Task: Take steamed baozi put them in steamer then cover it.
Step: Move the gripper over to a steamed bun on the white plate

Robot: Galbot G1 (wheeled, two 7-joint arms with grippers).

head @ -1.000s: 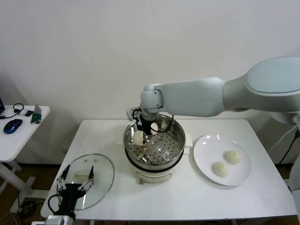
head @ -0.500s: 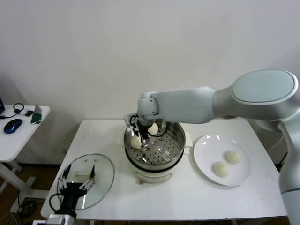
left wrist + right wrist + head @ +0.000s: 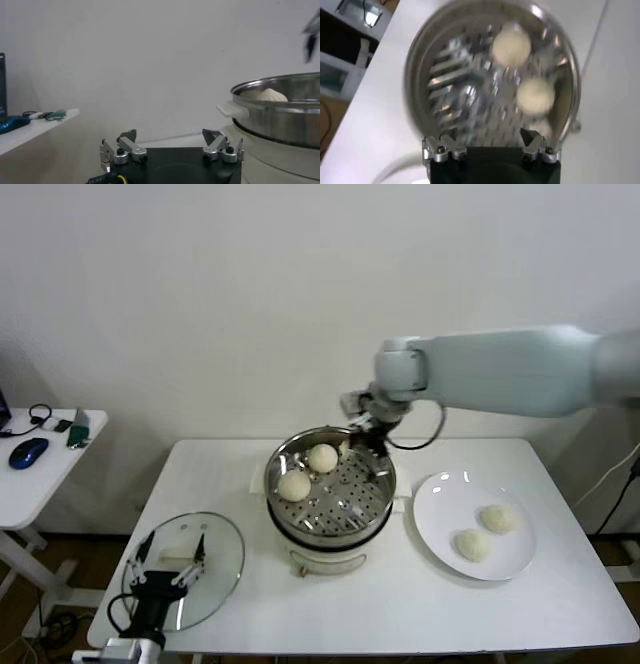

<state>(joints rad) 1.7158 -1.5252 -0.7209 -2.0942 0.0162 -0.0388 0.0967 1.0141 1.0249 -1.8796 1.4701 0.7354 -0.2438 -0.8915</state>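
The steamer (image 3: 346,496) stands mid-table and holds two baozi, one at its left (image 3: 294,485) and one at the back (image 3: 322,457). Two more baozi (image 3: 497,518) (image 3: 471,545) lie on the white plate (image 3: 440,502) to the right. My right gripper (image 3: 365,434) is open and empty, above the steamer's far right rim. In the right wrist view the gripper (image 3: 490,142) looks down on the steamer (image 3: 455,80) and both baozi (image 3: 510,47) (image 3: 535,95). The glass cover (image 3: 218,562) lies at the front left. My left gripper (image 3: 168,569) hovers open over it.
The left wrist view shows the left gripper (image 3: 170,145) open, with the steamer's wall (image 3: 280,117) to one side. A small side table (image 3: 40,449) with a mouse and cable stands to the left. The wall is close behind the table.
My right gripper let go of a baozi at the steamer's left side, then rose and moved right to the far rim, now empty. The left arm has not moved.
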